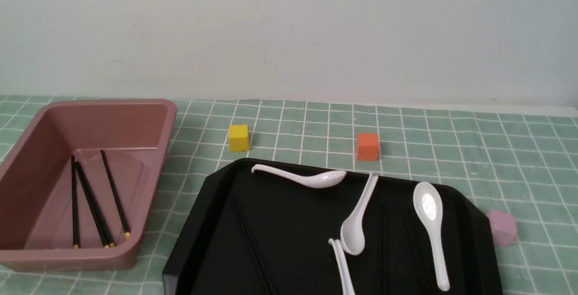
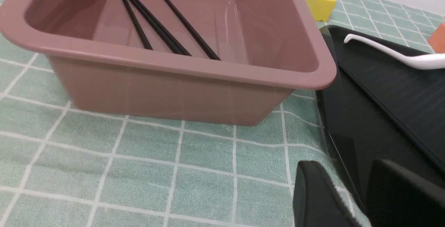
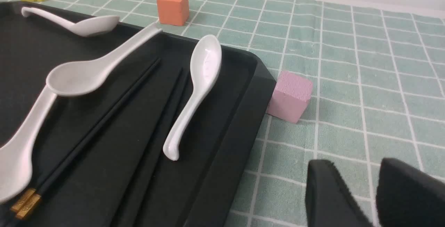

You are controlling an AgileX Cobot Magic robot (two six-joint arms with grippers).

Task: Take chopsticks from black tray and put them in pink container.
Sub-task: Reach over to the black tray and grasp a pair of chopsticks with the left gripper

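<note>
Left gripper [image 2: 344, 167], right gripper [image 3: 356, 165] barely parted (empty), chopsticks [image 3: 104, 118] on black tray [image 3: 226, 143], gold tips toward robot

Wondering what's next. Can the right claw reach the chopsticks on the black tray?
Probably yes: the chopsticks lie uncovered on the black tray, near the right claw; a white spoon crowds them.

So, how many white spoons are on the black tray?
4 spoons, all on the black tray: one along its far edge, one slanting mid-tray, one toward the right, one cut off at the near edge. Others may lie out of view.
</note>
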